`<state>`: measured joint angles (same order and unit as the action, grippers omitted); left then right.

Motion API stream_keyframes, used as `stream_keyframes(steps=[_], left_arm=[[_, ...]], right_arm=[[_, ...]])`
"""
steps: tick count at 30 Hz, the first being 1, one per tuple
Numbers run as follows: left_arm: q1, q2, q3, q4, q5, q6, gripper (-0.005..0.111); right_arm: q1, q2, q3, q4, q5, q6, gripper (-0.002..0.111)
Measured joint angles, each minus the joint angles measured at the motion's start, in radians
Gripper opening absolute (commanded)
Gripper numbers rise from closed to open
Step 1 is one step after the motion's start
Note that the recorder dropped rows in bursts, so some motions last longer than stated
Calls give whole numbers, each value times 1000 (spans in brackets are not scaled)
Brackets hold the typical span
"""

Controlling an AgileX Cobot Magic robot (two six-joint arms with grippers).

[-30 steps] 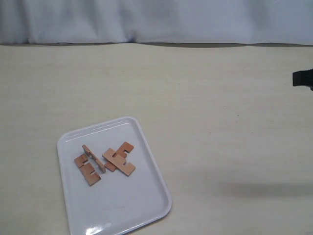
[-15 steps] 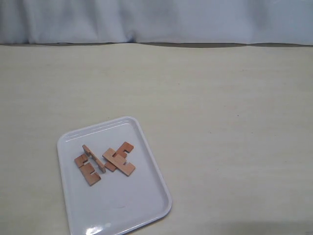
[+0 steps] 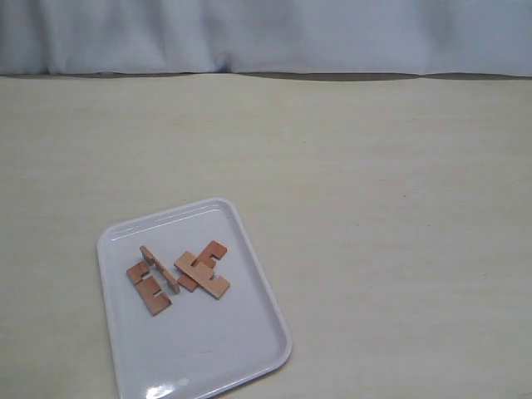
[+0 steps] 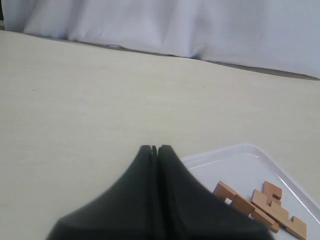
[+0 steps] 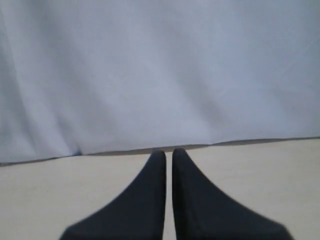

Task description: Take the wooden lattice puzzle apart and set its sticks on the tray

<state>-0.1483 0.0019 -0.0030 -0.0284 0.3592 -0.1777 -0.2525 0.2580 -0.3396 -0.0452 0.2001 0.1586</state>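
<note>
The white tray (image 3: 218, 349) lies at the front left of the table. On it are the reddish-brown notched sticks in two small clusters, one to the left (image 3: 151, 281) and one to the right (image 3: 204, 270). No hash-shaped lattice shows; whether the sticks in a cluster still interlock I cannot tell. Neither gripper shows in the exterior view. In the left wrist view my left gripper (image 4: 154, 148) is shut and holds nothing, hovering beside the tray's corner (image 4: 240, 159), with some sticks (image 4: 272, 210) off to one side. My right gripper (image 5: 168, 152) is shut on nothing, with only a thin slit between its fingers, and points at the backdrop.
The beige table (image 3: 374, 208) stretches to the right and behind the tray. A pale blue cloth backdrop (image 3: 266, 33) closes off the far edge.
One second ago a black part of the right arm and its shadow showed at the right edge of the exterior view; both are gone now. The sticks and tray have not moved.
</note>
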Motion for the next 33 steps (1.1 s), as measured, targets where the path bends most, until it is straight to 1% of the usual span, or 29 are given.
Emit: stream_keyframes(steps=[14,23,25,28,30,33], left_arm=[[0,0,0,0,0,0,0],[0,0,0,0,0,0,0],[0,0,0,0,0,2,0],[0,0,0,0,0,2,0],[0,0,0,0,0,2,0],[0,0,0,0,0,2,0]], right_arm=[[0,-235,1,25,4,-8,4],[18,-254,-2,27,12,-8,4],[18,-254,52,27,-3,-8,4],[18,-254,212,27,-66,-8,4],[18,-254,309,27,-74,-23,4],[18,-254,338,67,-52,-21,4]])
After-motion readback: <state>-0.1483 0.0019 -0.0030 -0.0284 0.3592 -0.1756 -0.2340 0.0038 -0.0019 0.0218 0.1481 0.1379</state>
